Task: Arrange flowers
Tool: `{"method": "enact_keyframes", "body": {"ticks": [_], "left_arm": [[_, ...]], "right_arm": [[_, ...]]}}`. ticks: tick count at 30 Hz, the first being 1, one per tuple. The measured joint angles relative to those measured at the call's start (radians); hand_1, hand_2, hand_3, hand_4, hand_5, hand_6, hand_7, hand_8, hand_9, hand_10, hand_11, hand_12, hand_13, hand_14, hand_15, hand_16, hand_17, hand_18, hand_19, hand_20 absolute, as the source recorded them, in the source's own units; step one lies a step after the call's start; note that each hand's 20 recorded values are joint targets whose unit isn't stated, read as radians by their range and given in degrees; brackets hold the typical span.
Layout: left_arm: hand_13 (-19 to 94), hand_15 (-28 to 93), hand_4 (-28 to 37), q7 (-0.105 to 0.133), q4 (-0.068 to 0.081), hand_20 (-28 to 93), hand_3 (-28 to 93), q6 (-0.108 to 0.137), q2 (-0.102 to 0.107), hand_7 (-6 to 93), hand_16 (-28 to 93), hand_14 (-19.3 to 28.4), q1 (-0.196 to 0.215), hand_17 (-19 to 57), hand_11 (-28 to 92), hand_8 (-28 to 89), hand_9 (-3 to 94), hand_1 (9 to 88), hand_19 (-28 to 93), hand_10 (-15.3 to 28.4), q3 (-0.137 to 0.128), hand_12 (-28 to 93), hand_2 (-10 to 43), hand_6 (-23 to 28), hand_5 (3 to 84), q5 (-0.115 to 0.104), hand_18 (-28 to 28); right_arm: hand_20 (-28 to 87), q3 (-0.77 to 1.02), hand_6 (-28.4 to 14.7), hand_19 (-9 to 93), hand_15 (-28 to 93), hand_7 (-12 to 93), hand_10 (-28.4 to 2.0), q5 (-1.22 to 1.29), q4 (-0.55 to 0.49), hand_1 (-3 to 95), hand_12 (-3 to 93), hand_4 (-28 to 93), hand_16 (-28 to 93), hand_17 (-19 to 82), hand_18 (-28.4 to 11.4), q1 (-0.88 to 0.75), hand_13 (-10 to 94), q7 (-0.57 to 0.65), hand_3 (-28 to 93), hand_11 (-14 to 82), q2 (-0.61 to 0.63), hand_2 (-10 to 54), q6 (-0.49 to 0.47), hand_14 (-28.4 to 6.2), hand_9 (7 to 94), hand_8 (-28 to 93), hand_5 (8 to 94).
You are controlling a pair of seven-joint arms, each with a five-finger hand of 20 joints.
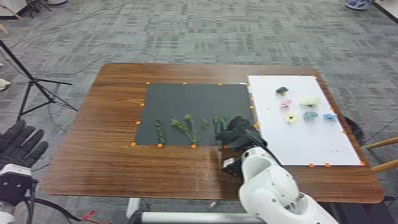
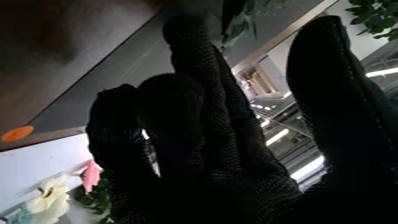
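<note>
Hanging over the near right corner of the dark mat [image 1: 191,95], the right hand [image 1: 238,136] is close beside the green stems [image 1: 189,131] lying there. From the head view I can't make out how its fingers stand, but the right wrist view settles it: the right hand [image 2: 213,150] has its fingers partly curled and bunched together, the thumb [image 2: 324,75] well away from them. Leaves [image 2: 240,30] show just past the fingertips; whether they touch, I cannot tell. That close view also takes in ceiling lights [image 2: 307,168]. The head view gives the wider layout: small flower heads in pink [image 1: 286,103], cream [image 1: 309,102], yellow [image 1: 290,118] and blue [image 1: 310,115] on the white board [image 1: 302,145], right of the mat. Off the table's left side, the left hand [image 1: 19,145] holds its fingers spread.
</note>
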Motion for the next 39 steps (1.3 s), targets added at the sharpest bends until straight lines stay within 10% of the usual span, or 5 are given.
{"method": "enact_keyframes", "body": {"ticks": [11,39], "left_arm": [[24,30,-28.2,-0.001,0.000,12,71,0.001,0.002,10.2,-2,13.5,0.000,-1.8,17,-7,32.1,26.9,24,13.9,0.005,12,17.0,9.3,39.2,-0.003,12.2],[24,30,-28.2,-0.008,0.000,12,71,0.001,0.005,10.1,-2,13.6,0.001,-1.8,17,-7,32.1,26.8,24,13.9,0.017,12,17.1,9.4,39.3,-0.024,12.1]], "right_arm": [[40,-0.080,-16.3,87,83,35,-28.3,-0.377,-0.021,40.9,36.1,-28,39,32,-28.4,-0.012,56,-0.049,69,50.1,0.063,-9.5,0.008,-19.5,38.3,-12,38.3],[45,-0.130,-17.5,86,85,35,-28.4,-0.468,0.051,43.8,40.3,-28,40,31,-28.4,-0.002,55,-0.034,75,51.5,0.070,-9.5,-0.047,-20.5,36.1,-13,37.1]]}}
